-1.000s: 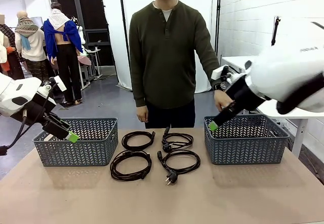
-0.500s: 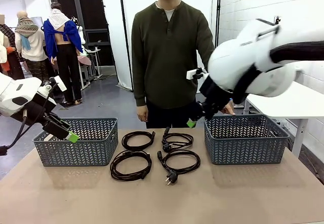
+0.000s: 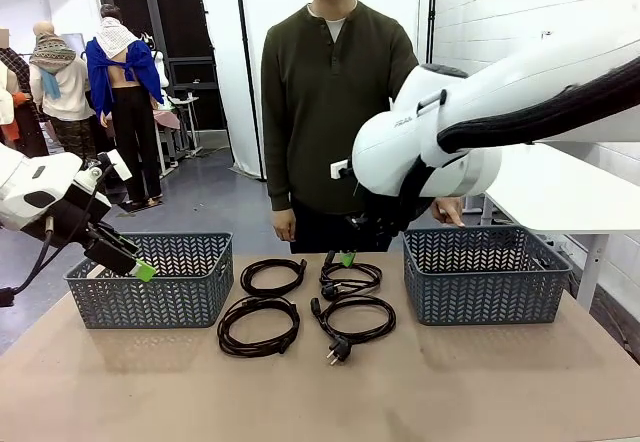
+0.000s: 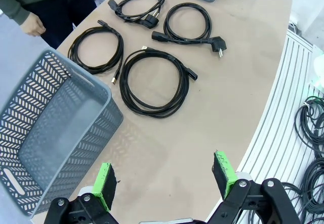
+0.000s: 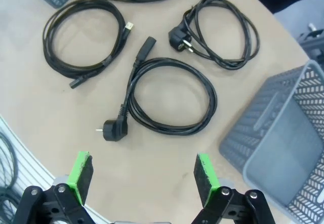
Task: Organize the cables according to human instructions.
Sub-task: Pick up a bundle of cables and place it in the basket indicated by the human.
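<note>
Four black cables lie coiled mid-table between two grey baskets: back left [image 3: 272,276], back right [image 3: 349,278], front left [image 3: 259,324], and front right [image 3: 352,318], whose plug points at me. My right gripper [image 3: 347,258] hangs open high over the table by the front right coil, touching nothing. In the right wrist view its green pads stand wide apart [image 5: 143,176] over the plugged cable [image 5: 169,96]. My left gripper [image 3: 140,268] is open and empty above the left basket's front rim. In the left wrist view [image 4: 164,181] it looks across the four coils [image 4: 154,82].
The left basket [image 3: 150,282] and right basket [image 3: 485,277] flank the cables. A person stands at the far edge, one hand [image 3: 282,225] hanging down, the other [image 3: 447,209] near the right basket's back rim. Bare tabletop lies in front of the cables.
My right arm has swung left, from over the right basket to high over the table by the front right cable. The left arm and the cables have stayed put.
</note>
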